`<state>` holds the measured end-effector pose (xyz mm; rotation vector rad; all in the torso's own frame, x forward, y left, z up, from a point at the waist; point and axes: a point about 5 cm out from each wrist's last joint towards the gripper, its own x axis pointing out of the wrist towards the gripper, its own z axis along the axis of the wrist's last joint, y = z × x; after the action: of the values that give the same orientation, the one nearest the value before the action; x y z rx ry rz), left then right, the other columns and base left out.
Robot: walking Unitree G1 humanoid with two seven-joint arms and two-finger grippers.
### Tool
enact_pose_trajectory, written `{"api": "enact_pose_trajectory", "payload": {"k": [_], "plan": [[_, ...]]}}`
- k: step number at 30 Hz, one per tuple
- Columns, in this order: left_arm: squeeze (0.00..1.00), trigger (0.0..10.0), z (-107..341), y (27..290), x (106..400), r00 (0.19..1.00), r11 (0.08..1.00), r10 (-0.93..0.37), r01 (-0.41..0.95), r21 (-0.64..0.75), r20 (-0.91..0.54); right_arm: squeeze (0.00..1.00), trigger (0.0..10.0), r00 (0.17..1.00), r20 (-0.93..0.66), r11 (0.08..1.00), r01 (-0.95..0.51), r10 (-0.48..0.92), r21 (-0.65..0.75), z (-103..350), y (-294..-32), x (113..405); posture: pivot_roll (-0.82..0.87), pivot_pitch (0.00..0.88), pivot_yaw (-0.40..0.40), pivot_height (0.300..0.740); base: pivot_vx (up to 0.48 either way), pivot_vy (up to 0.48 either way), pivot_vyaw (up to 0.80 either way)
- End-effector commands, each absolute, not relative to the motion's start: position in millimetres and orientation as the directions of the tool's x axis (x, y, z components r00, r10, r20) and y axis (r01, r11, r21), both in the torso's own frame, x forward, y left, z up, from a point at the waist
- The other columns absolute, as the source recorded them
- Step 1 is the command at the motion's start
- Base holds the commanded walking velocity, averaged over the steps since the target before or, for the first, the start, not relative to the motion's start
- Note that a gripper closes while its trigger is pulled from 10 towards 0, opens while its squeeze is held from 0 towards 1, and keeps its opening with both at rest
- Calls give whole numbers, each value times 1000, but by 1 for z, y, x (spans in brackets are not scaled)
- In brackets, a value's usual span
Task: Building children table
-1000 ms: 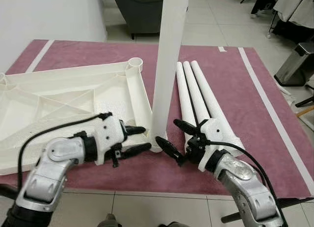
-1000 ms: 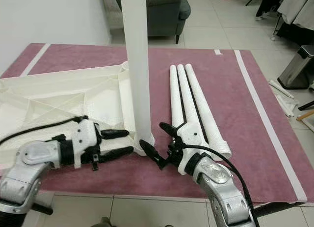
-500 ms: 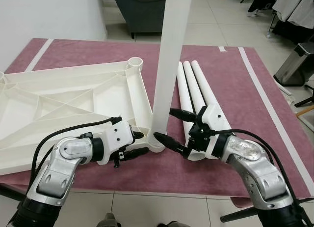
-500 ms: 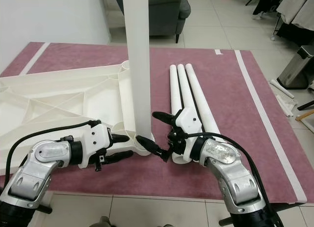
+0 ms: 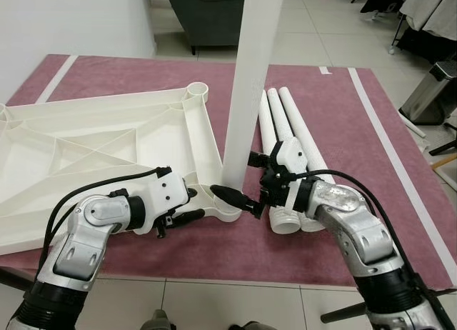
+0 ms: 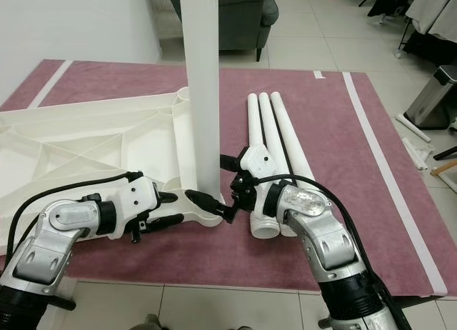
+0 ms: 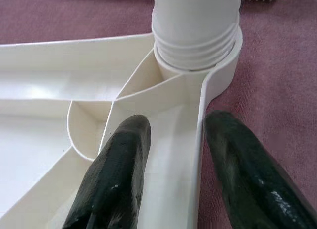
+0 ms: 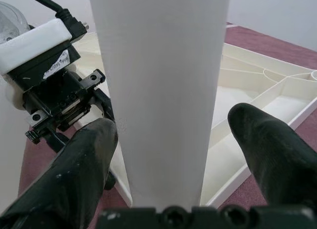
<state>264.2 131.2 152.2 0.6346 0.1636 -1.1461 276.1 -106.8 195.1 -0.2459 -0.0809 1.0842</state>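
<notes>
Table leg (image 5: 248, 87), stiff, smooth plastic, stands in the upturned tabletop (image 5: 93, 148); right end effector (image 5: 243, 180) spread around its base, left end effector (image 7: 171, 164) straddling the rim, unclamped.

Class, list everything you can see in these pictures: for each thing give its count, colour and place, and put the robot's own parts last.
Table top: one, white, upside down on the rug, ribbed underside up.
Upright leg: one, white, standing in the table top's near corner socket.
Spare legs: three, white, lying side by side on the rug, right of the upright leg.
Rug: one, dark pink with pale stripes, on a raised table.
Armchair: one, dark grey, beyond the rug.
Bin: one, steel with black lid, far right.
Left gripper: one, black fingers either side of the table top's edge rib, near the socket.
Right gripper: one, black fingers open around the upright leg's lower part.
</notes>
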Motion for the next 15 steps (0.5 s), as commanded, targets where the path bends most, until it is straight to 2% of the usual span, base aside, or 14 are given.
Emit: {"api": "enact_pose_trajectory", "payload": {"k": [1, 2, 4, 5, 8, 10, 12, 13, 15], "plan": [[0, 10000, 153, 138, 275, 601, 413, -712, 776, 476, -362, 0, 10000, 439, -62, 412, -878, 897, -244, 194, -101, 278, 84, 97, -12, 740, 0, 0, 0], [0, 9451, 152, 137, 275, 585, 395, -720, 788, 473, -373, 0, 10000, 434, -63, 408, -879, 899, -247, 195, -100, 280, 84, 100, -13, 740, 0, 0, 0], [0, 9490, 152, 137, 275, 575, 384, -725, 794, 471, -379, 0, 10000, 432, -63, 405, -880, 900, -249, 195, -99, 281, 84, 100, -13, 740, 0, 0, 0], [0, 8392, 151, 137, 275, 565, 372, -730, 801, 469, -385, 0, 10000, 427, -63, 400, -881, 902, -253, 196, -98, 283, 82, 102, -13, 740, 0, 0, 0], [0, 8588, 151, 136, 275, 558, 366, -733, 806, 466, -389, 0, 10000, 422, -63, 394, -883, 904, -256, 197, -97, 285, 81, 104, -12, 740, 0, 0, 0], [0, 8353, 150, 132, 275, 537, 348, -747, 819, 456, -393, 0, 10000, 413, -64, 384, -885, 908, -262, 198, -96, 287, 83, 105, -8, 740, 0, 0, 0], [0, 8353, 150, 131, 274, 530, 343, -752, 823, 453, -393, 0, 10000, 411, -64, 382, -886, 909, -264, 198, -95, 288, 83, 105, -8, 740, 0, 0, 0], [0, 9647, 150, 129, 273, 521, 335, -756, 828, 450, -396, 0, 10000, 409, -65, 380, -887, 910, -263, 198, -95, 288, 85, 106, -3, 740, 0, 0, 0], [0, 10000, 149, 128, 271, 507, 322, -763, 836, 446, -401, 0, 10000, 408, -66, 379, -887, 911, -262, 196, -94, 288, 86, 105, 6, 740, 0, 0, 0]]}}
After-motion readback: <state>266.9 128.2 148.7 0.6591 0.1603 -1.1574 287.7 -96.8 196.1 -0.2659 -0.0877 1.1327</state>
